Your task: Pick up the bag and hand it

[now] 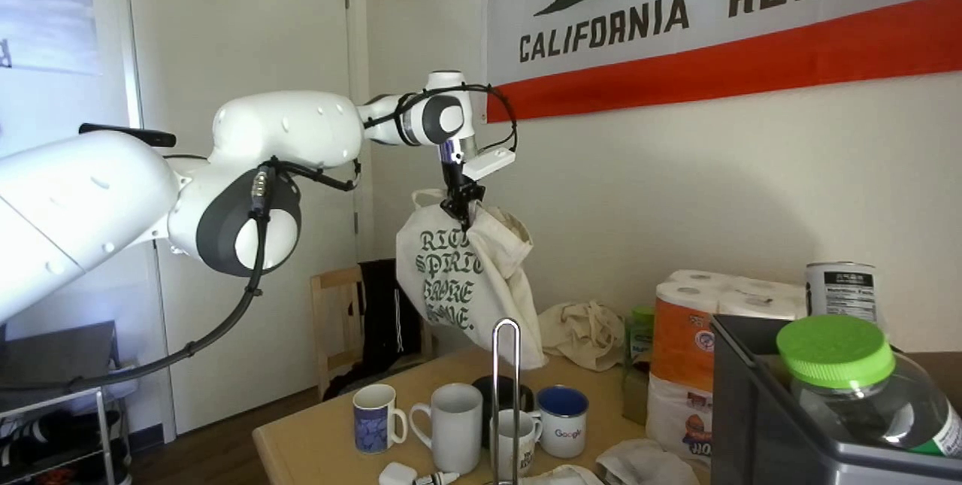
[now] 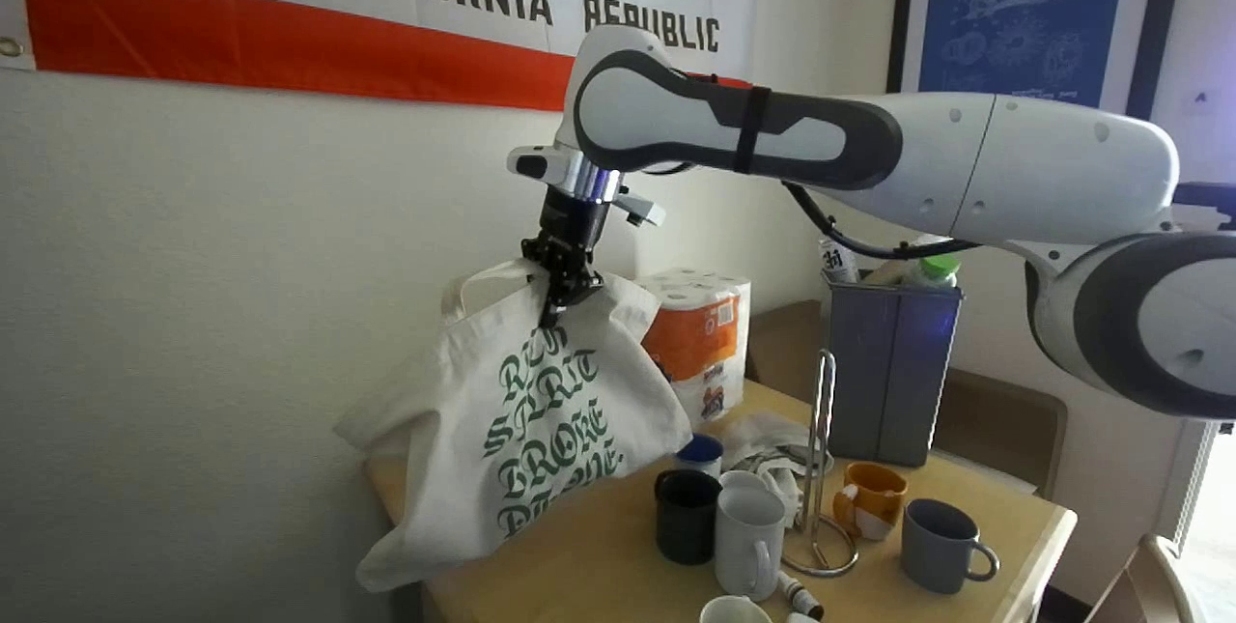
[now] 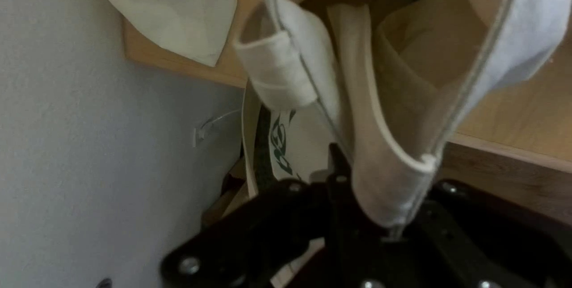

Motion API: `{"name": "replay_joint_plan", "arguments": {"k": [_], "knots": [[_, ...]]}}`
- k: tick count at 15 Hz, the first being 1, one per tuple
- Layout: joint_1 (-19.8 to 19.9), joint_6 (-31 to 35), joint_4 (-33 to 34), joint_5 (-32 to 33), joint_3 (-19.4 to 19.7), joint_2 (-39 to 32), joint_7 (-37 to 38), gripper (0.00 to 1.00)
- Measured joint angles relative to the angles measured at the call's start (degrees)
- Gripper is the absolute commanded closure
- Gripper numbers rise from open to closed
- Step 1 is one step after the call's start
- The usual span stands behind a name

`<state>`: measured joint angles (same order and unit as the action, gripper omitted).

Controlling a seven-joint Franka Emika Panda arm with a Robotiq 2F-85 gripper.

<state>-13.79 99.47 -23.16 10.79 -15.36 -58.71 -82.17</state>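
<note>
A cream cloth tote bag with green gothic lettering hangs from my gripper in both exterior views; the bag [image 1: 443,289] [image 2: 550,439] is tilted and spread out. My gripper [image 1: 463,219] [image 2: 553,312] is shut on the bag's upper rim, with a loose strap loop beside it. In the wrist view the pinched edge of the bag [image 3: 389,181] lies between the black fingers of the gripper [image 3: 357,216], and the bag's mouth gapes above them. The bag hangs at the table's far end; I cannot tell whether its lower corner touches the table.
Mugs, such as a grey-white mug [image 1: 457,428] and a black mug [image 2: 688,517], stand on the table [image 2: 618,594]. A metal stand [image 2: 821,468], a grey bin [image 2: 893,372] and paper rolls [image 1: 684,350] are nearby. Another cloth bag [image 1: 582,334] lies by the wall.
</note>
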Motion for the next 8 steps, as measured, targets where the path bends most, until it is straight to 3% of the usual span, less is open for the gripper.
{"name": "replay_joint_plan", "arguments": {"k": [8], "knots": [[0.7, -9.8, 0.9, -1.3, -0.6, 4.7, -1.0, 0.98]]}}
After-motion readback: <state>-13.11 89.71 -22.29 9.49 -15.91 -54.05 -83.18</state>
